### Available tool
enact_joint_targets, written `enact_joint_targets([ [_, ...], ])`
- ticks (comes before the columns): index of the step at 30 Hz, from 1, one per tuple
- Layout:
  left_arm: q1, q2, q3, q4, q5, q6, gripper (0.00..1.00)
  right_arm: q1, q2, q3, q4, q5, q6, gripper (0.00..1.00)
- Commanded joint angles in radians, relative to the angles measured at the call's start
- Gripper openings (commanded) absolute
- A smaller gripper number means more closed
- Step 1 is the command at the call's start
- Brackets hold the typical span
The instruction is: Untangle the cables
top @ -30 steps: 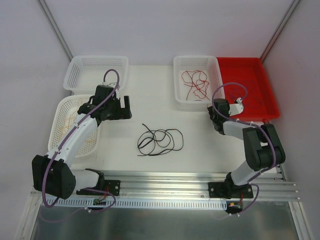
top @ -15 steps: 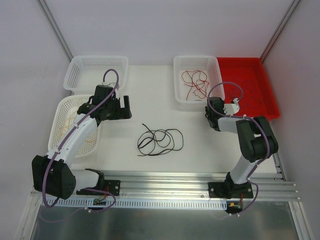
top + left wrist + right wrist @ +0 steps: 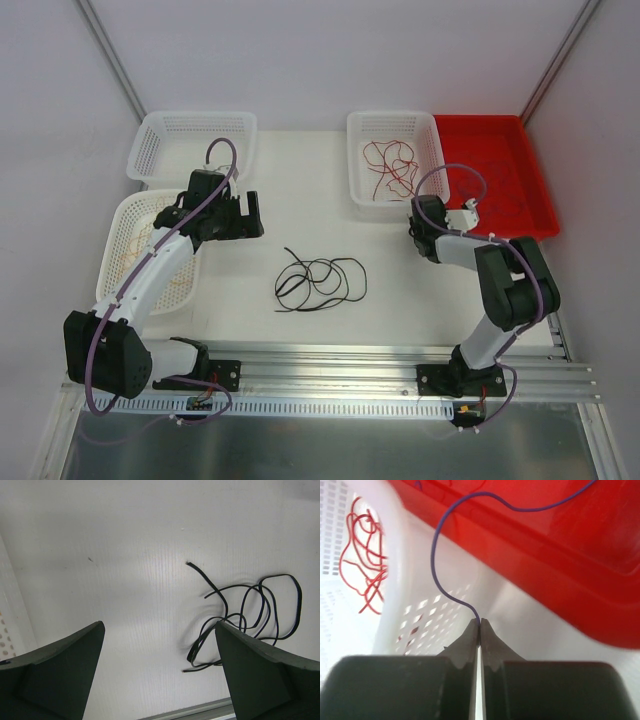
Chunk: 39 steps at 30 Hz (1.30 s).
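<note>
A tangle of black cables [image 3: 320, 280] lies mid-table, also in the left wrist view [image 3: 250, 615]. My left gripper [image 3: 254, 214] is open and empty, up and to the left of them; in its own view [image 3: 160, 645] the tangle lies by the right finger. My right gripper [image 3: 418, 212] stands between the white basket and the red tray, shut [image 3: 480, 625] on a thin purple cable [image 3: 437, 545] that runs up into the red tray [image 3: 560, 570]. Red cables [image 3: 390, 168] lie in the back white basket [image 3: 356, 135], also in the right wrist view [image 3: 362, 555].
Yellow-orange cables [image 3: 135, 250] lie in the near left white basket [image 3: 112, 240]. Another white basket [image 3: 150, 130] stands behind it. The red tray [image 3: 540, 215] fills the back right corner. A metal rail [image 3: 330, 360] runs along the near edge.
My right wrist has shifted a little left, toward the white basket, and the elbow has swung with it. The left arm and the black cables have not moved.
</note>
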Motion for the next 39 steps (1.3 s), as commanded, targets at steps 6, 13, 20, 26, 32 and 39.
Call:
enact_joint_targets([
  [6,0.013,-0.032,-0.005,0.006,0.011,0.008,0.94,0.026,-0.194,0.027,-0.125,0.010,0.038,0.01],
  [13,0.015,-0.027,-0.005,0.006,0.009,0.010,0.94,0.005,-0.372,0.066,-0.294,0.082,-0.115,0.01],
  [20,0.013,-0.021,-0.005,0.006,0.012,0.011,0.94,-0.190,-0.425,0.117,-0.365,-0.079,-0.296,0.01],
  [26,0.013,-0.014,-0.007,0.006,0.012,0.013,0.94,-0.414,-0.296,0.255,-0.386,-0.298,-0.401,0.01],
  [32,0.013,0.012,-0.007,0.006,0.012,0.014,0.93,-0.543,-0.057,0.439,-0.434,-0.447,-0.454,0.01],
  [39,0.013,0.043,-0.005,0.008,0.014,0.018,0.93,-0.567,0.117,0.605,-0.455,-0.563,-0.504,0.35],
])
